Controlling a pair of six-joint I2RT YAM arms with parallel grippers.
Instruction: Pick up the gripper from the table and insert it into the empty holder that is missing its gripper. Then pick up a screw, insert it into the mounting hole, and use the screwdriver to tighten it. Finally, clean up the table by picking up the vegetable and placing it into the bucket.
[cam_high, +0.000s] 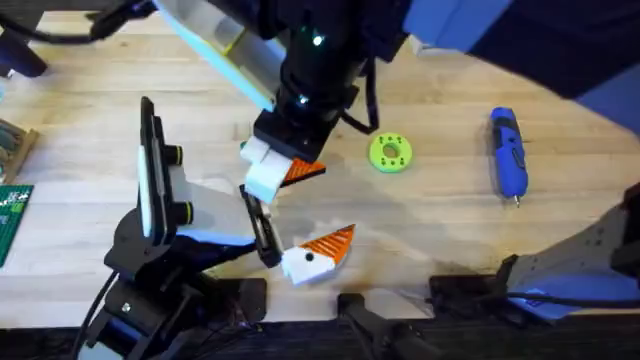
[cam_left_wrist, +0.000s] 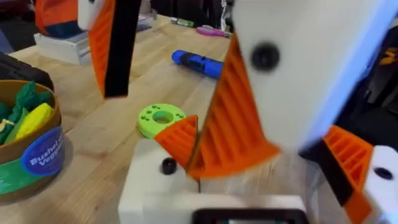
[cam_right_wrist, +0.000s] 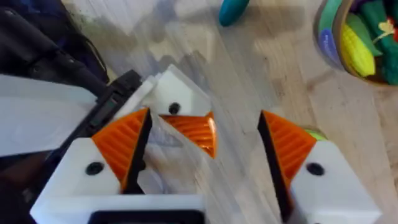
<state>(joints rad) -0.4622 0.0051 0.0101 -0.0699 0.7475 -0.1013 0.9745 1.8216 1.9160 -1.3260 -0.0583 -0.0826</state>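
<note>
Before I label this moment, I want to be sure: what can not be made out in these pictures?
The vegetable: right wrist view, cut off by the top edge.
The bucket: left wrist view, cut off by the left edge.
The screwdriver: tip too small overhead; in left wrist view, one end hidden behind a blurred orange finger.

Lighting was even and bright from above. Soft shadows fell on the wooden surface under the arms. The dark arm close under the overhead camera was blurred. In both wrist views the near white and orange parts were soft, out of focus.
</note>
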